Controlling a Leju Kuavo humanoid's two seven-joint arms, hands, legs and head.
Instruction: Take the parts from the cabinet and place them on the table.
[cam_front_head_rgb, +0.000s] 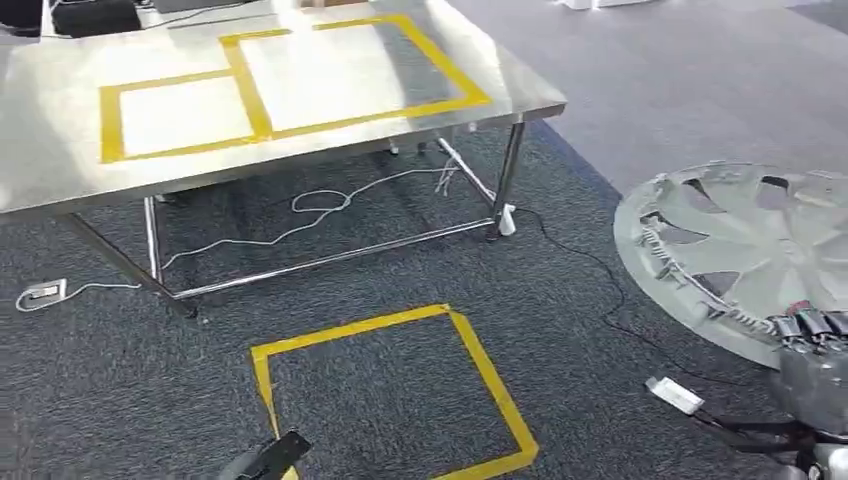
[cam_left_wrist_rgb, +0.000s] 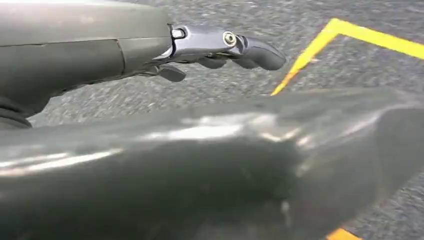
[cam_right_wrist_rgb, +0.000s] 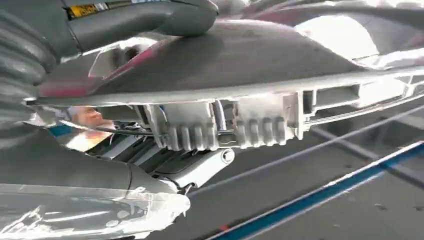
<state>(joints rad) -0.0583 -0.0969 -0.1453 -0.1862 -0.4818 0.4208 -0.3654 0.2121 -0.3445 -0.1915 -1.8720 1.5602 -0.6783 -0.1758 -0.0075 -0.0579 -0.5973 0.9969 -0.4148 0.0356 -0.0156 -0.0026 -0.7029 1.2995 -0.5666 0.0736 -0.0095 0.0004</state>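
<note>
Silver plastic wheel cover (cam_front_head_rgb: 740, 250) sits at the near right, gripped at its rim by my right hand (cam_front_head_rgb: 815, 345); the steel table with yellow tape boxes (cam_front_head_rgb: 60, 170) lies far left of it. My left hand (cam_left_wrist_rgb: 220, 47) hangs empty, fingers loosely extended.

Our right hand (cam_front_head_rgb: 815, 330), dark-fingered at the end of a silver arm, sits low at the right of the head view and grips the near rim of the round silver wheel cover (cam_front_head_rgb: 735, 250), fingers over its edge. From the right wrist, its thick grey thumb (cam_right_wrist_rgb: 150, 20) presses on one face of that cover and its darker fingers (cam_right_wrist_rgb: 195, 167) clamp the ribbed edge. Our left hand (cam_left_wrist_rgb: 220, 47) hangs beside the cover-free side, fingers loosely extended, holding nothing.
</note>
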